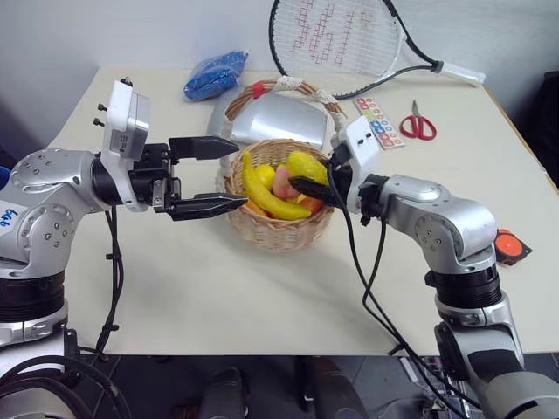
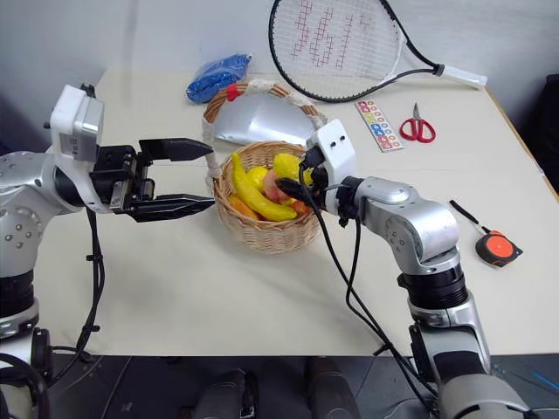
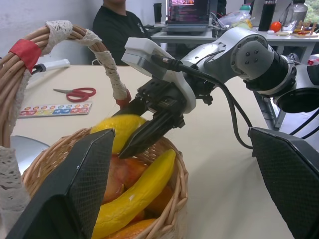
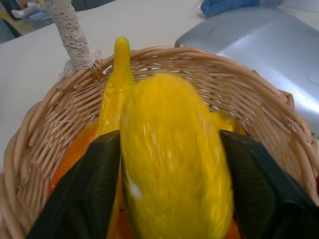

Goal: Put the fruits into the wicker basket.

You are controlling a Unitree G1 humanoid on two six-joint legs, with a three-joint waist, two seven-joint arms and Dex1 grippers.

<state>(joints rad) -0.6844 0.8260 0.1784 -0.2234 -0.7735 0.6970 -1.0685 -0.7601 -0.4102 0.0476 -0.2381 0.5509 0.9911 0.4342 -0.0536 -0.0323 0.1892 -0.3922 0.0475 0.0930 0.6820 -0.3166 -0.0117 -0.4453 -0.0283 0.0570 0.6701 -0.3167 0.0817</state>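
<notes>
The wicker basket (image 1: 281, 231) stands mid-table, its cloth-wrapped handle (image 3: 107, 59) arching over it. Inside lie the banana (image 1: 262, 194) and the peach (image 1: 284, 182), with something orange beneath them. My right gripper (image 1: 306, 179) reaches in over the basket's right rim, opening around the lemon (image 4: 174, 149), which sits between both fingers above the other fruit. My left gripper (image 1: 240, 175) hovers level just left of the basket, pointing at it, open with nothing between its fingers.
Behind the basket lies a silver pouch (image 1: 279, 118), then a blue bundle (image 1: 216, 76) and a tennis racket (image 1: 341, 39). Scissors (image 1: 417, 122) and a colour card (image 1: 378, 120) lie at the back right, a tape measure (image 1: 511, 247) near the right edge. A person (image 3: 119, 30) sits beyond the table.
</notes>
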